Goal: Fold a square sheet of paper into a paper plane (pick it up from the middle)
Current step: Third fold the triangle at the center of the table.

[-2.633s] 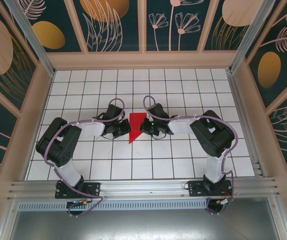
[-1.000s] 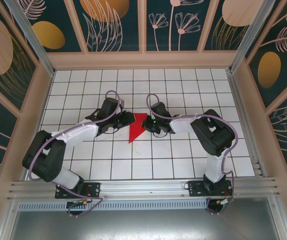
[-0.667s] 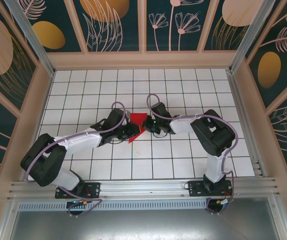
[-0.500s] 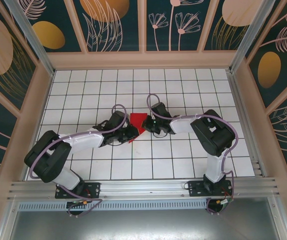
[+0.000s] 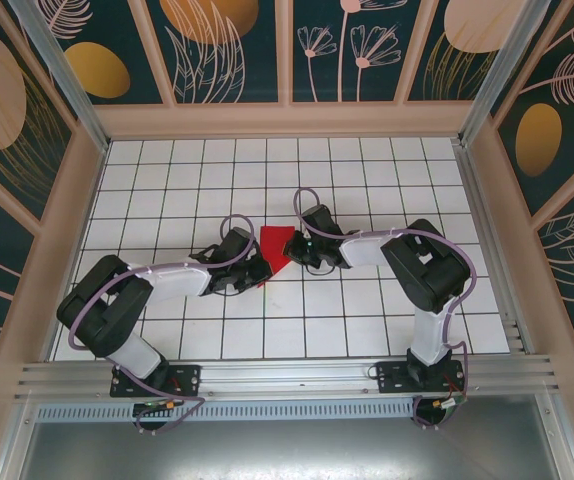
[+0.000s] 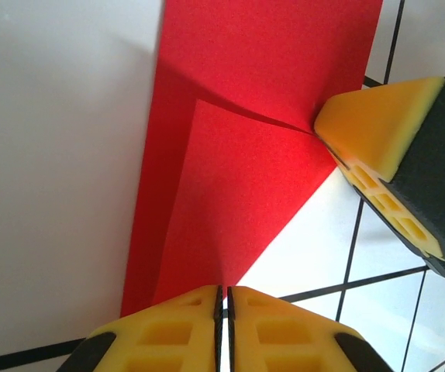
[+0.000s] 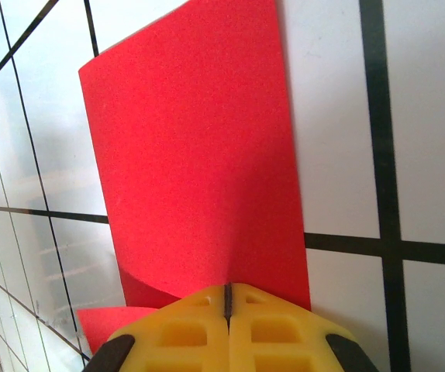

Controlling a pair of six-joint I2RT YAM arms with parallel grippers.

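Where the table (image 5: 167,170) has its middle, the folded red paper (image 5: 276,243) sits. The left claw (image 6: 222,293) is at its near tip. The right claw (image 7: 228,294) pinches its right edge.

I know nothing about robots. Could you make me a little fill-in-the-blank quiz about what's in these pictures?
1. The folded sheet of paper is ____ in colour.
2. The left gripper and the right gripper both have finger pads coloured ____.
3. The white table is marked with a grid of ____ lines.
4. The number of robot arms reaching to the paper is ____.
Missing words: red; yellow; black; two.
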